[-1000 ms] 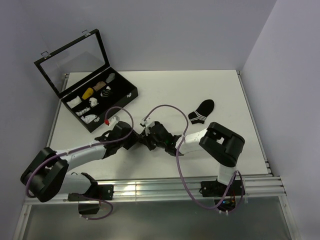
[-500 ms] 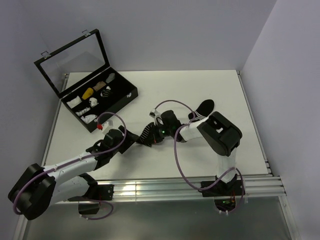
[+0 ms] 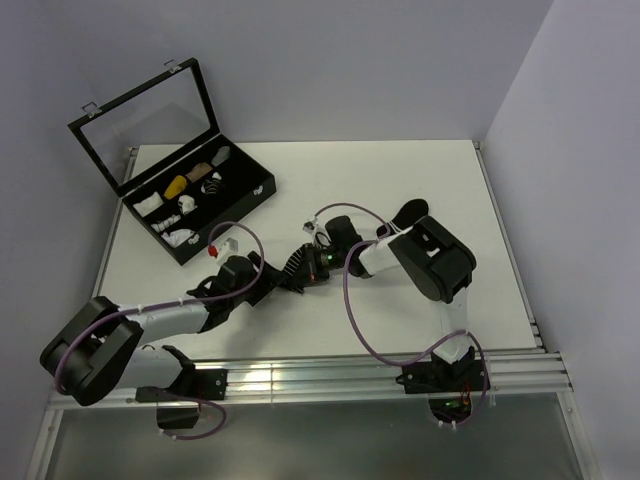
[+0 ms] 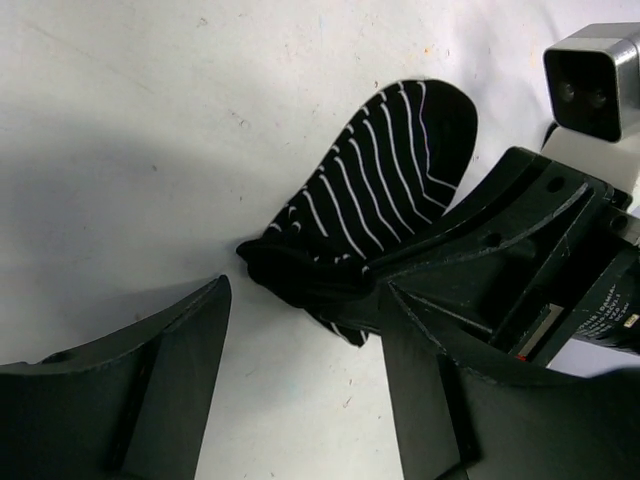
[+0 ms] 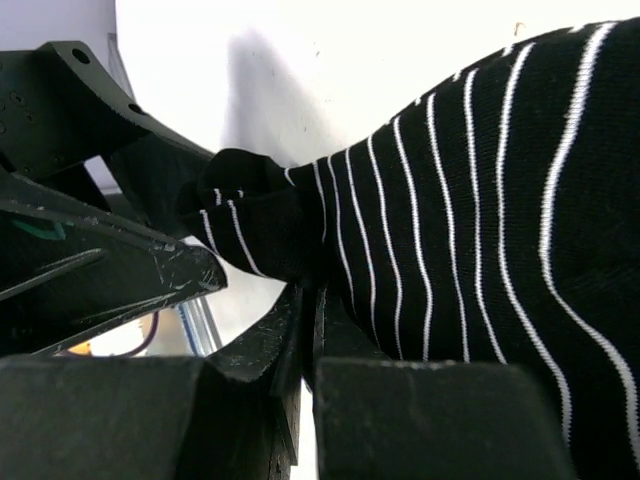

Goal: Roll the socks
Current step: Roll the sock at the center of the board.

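A white table (image 3: pixel 350 170) stands between pale lavender walls, and at the upper left of the top view sits a black case (image 3: pixel 247 193) with its glass lid (image 3: pixel 140 115) raised and small rolled bundles in its compartments. Near the middle of the table the two arms meet over a striped sock (image 4: pixel 390 170), black with thin white lines. The right gripper (image 3: pixel 304 267) is clamped tight on the sock's lower end, the fabric pinched between its fingers (image 5: pixel 150 420). The left gripper (image 3: pixel 271 283) stands wide apart, its fingers on either side of the bunched dark end and not touching it. The second sock (image 3: pixel 411 211) lies to the upper right of centre, partly hidden behind the right arm
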Robot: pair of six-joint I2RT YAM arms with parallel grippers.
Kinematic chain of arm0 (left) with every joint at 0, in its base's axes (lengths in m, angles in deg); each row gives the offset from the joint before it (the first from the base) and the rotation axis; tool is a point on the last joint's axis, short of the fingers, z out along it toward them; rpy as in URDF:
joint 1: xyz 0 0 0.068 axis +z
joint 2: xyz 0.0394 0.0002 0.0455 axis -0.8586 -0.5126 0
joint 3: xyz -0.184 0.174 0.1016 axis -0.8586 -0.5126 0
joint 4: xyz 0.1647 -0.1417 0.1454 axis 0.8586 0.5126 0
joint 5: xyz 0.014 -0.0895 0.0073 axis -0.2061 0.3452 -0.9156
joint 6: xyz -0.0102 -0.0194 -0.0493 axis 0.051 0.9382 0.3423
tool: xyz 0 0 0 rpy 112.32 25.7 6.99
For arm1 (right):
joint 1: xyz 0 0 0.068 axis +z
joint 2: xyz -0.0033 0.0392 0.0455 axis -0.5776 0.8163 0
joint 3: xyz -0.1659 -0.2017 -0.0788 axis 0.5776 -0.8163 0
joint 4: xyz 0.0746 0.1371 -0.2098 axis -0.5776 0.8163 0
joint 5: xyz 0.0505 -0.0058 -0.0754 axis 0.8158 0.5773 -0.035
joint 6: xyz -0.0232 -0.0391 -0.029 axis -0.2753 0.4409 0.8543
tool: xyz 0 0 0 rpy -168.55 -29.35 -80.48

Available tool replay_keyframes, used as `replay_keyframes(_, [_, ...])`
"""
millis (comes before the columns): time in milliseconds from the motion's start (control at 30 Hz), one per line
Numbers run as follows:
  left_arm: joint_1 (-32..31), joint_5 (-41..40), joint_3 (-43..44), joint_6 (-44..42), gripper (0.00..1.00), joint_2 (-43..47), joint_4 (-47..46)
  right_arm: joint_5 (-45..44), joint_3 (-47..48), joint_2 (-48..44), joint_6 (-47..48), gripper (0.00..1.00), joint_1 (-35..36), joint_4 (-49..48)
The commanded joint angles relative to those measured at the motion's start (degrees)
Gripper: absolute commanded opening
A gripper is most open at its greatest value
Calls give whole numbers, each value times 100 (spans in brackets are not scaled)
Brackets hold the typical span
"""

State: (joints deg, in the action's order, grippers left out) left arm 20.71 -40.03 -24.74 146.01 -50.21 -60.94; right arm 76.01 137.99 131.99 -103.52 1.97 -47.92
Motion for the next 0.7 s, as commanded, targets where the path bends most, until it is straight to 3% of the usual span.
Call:
replay_keyframes(0, [-13,12,79,-117,67,-248,-47,130,54,209,-104,0,-69,212])
replay_keyframes(267, [-13,-67,246,-39,52,-828,6,209,2,323,-209,0,-131,80])
replay_keyframes(367, [-4,-76,352,-3,42,-1030,85,192,-60,297,-210,0,-131,44])
replay_keyframes(467, [-4,-85,492,-21,24,-1153,225,43,-156,79,-70,9,-131,53])
replay_keyframes(600, [-4,-102,729,-100,0,-1198,620,-589,-341,-544,396,31,-113,299])
replay_keyframes(667, [-4,-120,861,-161,0,-1189,744,-1210,-472,-809,790,36,-35,518])
